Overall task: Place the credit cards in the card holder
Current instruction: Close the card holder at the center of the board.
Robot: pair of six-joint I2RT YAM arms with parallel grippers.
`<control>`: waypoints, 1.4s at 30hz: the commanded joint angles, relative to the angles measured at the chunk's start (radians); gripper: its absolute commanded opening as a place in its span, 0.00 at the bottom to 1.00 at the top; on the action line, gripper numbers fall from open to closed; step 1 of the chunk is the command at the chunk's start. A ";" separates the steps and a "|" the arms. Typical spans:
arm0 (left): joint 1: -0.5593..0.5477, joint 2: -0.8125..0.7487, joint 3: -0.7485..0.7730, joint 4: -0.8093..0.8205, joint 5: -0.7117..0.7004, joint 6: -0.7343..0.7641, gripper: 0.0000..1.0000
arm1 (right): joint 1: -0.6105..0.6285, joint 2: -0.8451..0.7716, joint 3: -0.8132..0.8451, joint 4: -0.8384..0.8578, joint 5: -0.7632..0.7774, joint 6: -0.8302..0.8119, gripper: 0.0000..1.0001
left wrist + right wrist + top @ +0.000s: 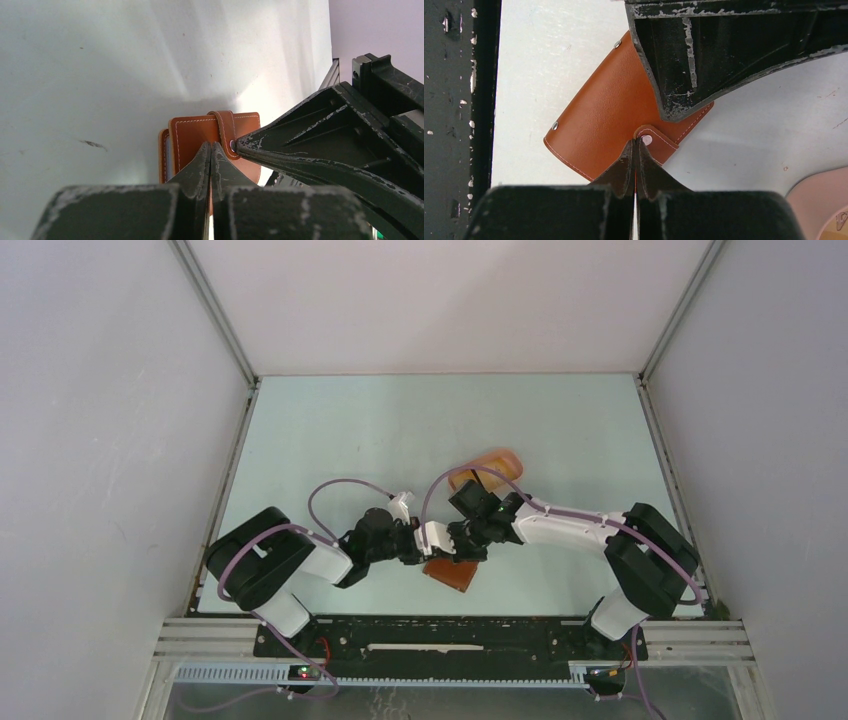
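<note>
While both grippers are sitting close over it, item one, the card holder (452,575), is lying closed on the table (330,440) near the front edge, between the two arm bases and apart from the pink tray (490,462). Left gripper (210,146): fingers are pressing flat together, tips resting at the holder's face; whether they are nipping any leather cannot be told. Right gripper (636,142): fingers likewise clenched, tips sitting just beside the snap button (647,140) on the tab (226,127). Handling, as judged: reddish-brown leather with pale stitching is looking light, soft and pliable, and liable to slide on the smooth table, so one arm should be pinning a cover while the other is taking the rounded tab end to pop the snap. Credit cards: none are showing clearly in any view. Markings: no brand, label or legible writing is appearing; only small metal rivets (555,126) are showing at the corners.
</note>
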 commanded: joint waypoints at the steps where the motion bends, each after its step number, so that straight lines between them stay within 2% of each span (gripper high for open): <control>1: 0.005 0.030 0.022 -0.067 -0.012 0.013 0.01 | 0.017 0.000 0.022 0.013 -0.014 0.025 0.00; 6: 0.004 0.034 0.025 -0.066 -0.009 0.013 0.01 | 0.026 0.021 0.027 -0.032 -0.024 -0.003 0.00; 17: 0.004 0.033 0.021 -0.039 0.014 0.003 0.01 | 0.021 0.115 0.090 -0.074 0.011 0.052 0.00; 27: 0.004 0.018 -0.004 0.140 0.069 -0.112 0.03 | 0.012 0.131 0.103 -0.093 0.005 0.059 0.00; 33: 0.002 0.071 0.002 0.259 0.101 -0.190 0.03 | 0.014 0.130 0.102 -0.094 0.006 0.057 0.00; 42: -0.011 0.168 0.026 0.280 0.107 -0.217 0.02 | 0.012 0.128 0.101 -0.092 0.008 0.061 0.00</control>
